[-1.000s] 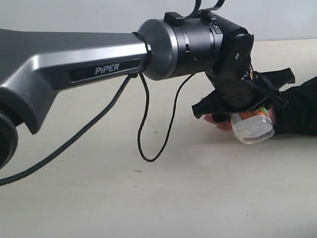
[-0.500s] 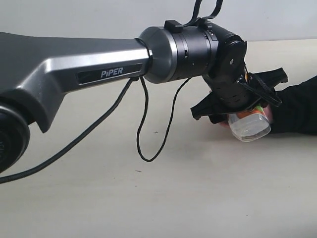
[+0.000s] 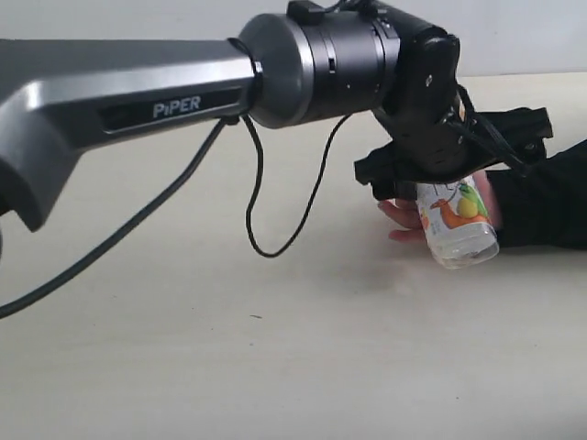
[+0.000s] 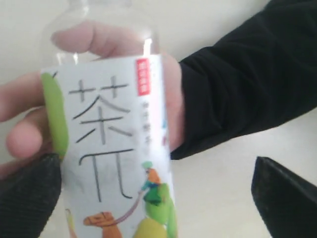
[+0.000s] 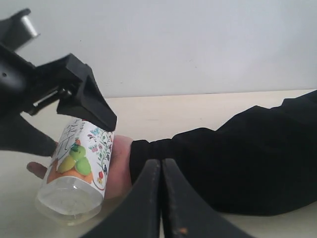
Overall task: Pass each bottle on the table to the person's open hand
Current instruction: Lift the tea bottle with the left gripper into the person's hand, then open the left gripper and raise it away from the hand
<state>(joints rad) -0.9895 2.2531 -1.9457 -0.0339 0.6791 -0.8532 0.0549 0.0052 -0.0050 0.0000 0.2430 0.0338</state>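
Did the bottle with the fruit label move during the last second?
Yes. Judged against the black sleeve, the bottle has tipped more upright over the person's open hand, showing more of its label.

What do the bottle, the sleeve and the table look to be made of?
The bottle: clear glossy plastic, probably; the hand shows through its bare part, and a printed white label wraps it. The sleeve: matte black fabric, going by its soft folds. The table: smooth, pale beige, matte; laminate or wood, the look leaves it open.
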